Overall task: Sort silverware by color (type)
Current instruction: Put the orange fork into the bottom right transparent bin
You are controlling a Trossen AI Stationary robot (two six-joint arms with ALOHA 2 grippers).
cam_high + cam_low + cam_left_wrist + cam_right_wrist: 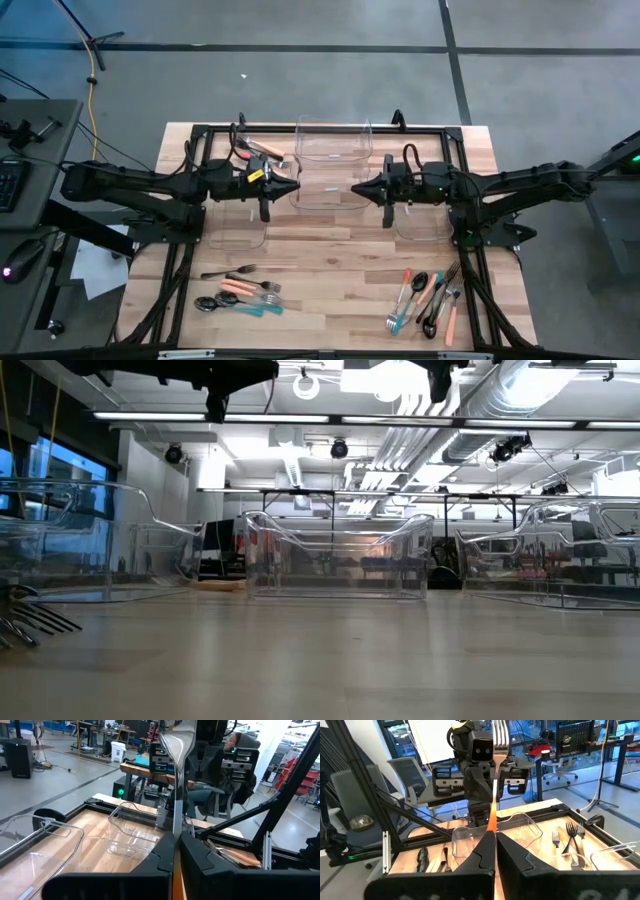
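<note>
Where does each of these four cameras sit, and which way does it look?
High: above, looking straight down on the table and both arms.
Low: at tabletop height, looking level across at the clear bins; arms overhead.
Left wrist: past the left gripper, gripping a spoon.
Right wrist: past the right gripper, gripping a fork.
Shared: every view shows clear bins.
</note>
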